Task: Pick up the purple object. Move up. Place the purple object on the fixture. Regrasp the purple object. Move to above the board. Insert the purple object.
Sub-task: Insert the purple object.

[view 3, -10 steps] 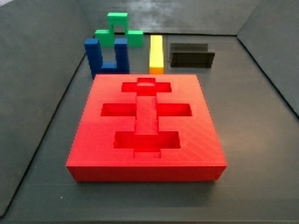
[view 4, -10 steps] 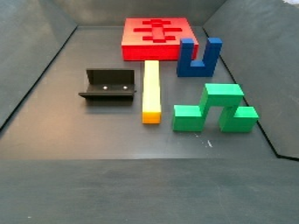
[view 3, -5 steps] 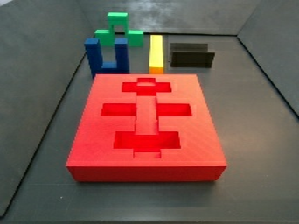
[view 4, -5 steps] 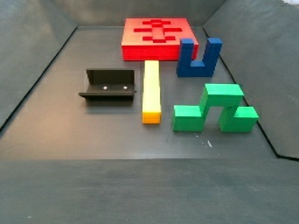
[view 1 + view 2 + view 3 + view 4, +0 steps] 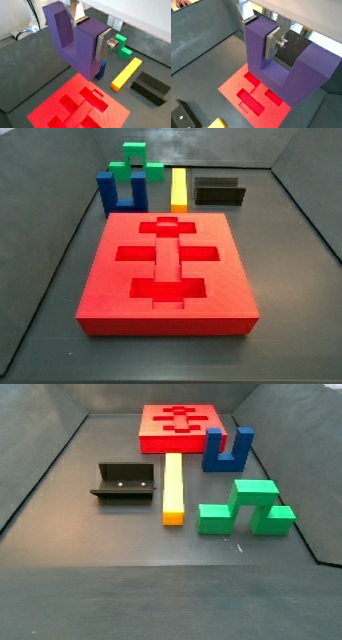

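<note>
- High above the board [image 5: 77, 107], the hand [image 5: 90, 37] is clamped on the purple object [image 5: 80, 45], one silver finger [image 5: 105, 44] pressed flat against a prong; both wrist views show the piece filling the frame with the red slab beneath it.
- Neither side view shows the hand or the purple piece, so both are out of frame there.
- Judging from this, pickup, fixture [image 5: 123, 482] placement and regrasp look finished.
- Insertion into a cut-out is left, plus perhaps some final lining up.
- Blue block [image 5: 227, 451], yellow bar [image 5: 173, 487] and green block [image 5: 249, 508] sit untouched on the counter [image 5: 80, 574].
</note>
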Available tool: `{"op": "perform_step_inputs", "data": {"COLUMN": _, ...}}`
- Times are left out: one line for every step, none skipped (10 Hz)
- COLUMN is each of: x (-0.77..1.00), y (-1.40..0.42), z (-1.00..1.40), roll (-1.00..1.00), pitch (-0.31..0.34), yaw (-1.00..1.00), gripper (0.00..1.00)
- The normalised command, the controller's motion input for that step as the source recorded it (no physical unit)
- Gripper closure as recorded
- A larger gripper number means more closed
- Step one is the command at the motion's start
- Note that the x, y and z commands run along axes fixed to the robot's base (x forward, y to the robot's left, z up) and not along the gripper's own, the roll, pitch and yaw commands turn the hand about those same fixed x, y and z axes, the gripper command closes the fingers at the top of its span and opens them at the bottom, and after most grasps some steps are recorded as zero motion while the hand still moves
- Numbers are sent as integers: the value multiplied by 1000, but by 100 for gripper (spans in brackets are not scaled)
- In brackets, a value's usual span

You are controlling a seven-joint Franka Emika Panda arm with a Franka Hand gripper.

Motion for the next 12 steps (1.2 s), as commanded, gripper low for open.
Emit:
{"op": "perform_step_inputs", "data": {"x": 111, "y": -237, "z": -403, "roll": -137, "pitch": -170, "yaw": 0, "gripper": 100}}
{"op": "perform_step_inputs", "data": {"x": 183, "y": -326, "z": -531, "roll": -156, "pitch": -196, "yaw": 0, "gripper": 100}}
{"op": "perform_step_inputs", "data": {"x": 163, "y": -346, "z": -557, "roll": -173, "pitch": -214, "yaw": 0, "gripper": 100}}
{"op": "perform_step_inputs", "data": {"x": 177, "y": -357, "z": -514, "roll": -189, "pitch": -220, "yaw": 0, "gripper": 100}}
{"op": "perform_step_inputs", "data": {"x": 237, "y": -343, "z": -557, "roll": -166, "pitch": -207, "yaw": 69, "gripper": 100}}
{"op": "perform_step_inputs", "data": {"x": 263, "y": -406, "z": -506, "roll": -10, "pitch": -90, "yaw": 263, "gripper": 100}}
{"op": "perform_step_inputs", "data": {"x": 323, "y": -557, "z": -569, "roll": 44, "pitch": -34, "yaw": 289, "gripper": 100}}
{"op": "perform_step_inputs", "data": {"x": 297, "y": -537, "z": -480, "roll": 87, "pitch": -30, "yaw": 257, "gripper": 100}}
{"op": "perform_step_inputs", "data": {"x": 174, "y": -397, "z": -289, "roll": 34, "pitch": -27, "yaw": 194, "gripper": 100}}
{"op": "perform_step_inputs", "data": {"x": 0, "y": -271, "z": -171, "roll": 19, "pitch": -24, "yaw": 200, "gripper": 100}}
{"op": "perform_step_inputs", "data": {"x": 20, "y": -257, "z": -166, "roll": 93, "pitch": -17, "yaw": 137, "gripper": 100}}
{"op": "perform_step_inputs", "data": {"x": 26, "y": -243, "z": -163, "roll": 114, "pitch": 0, "yaw": 137, "gripper": 100}}
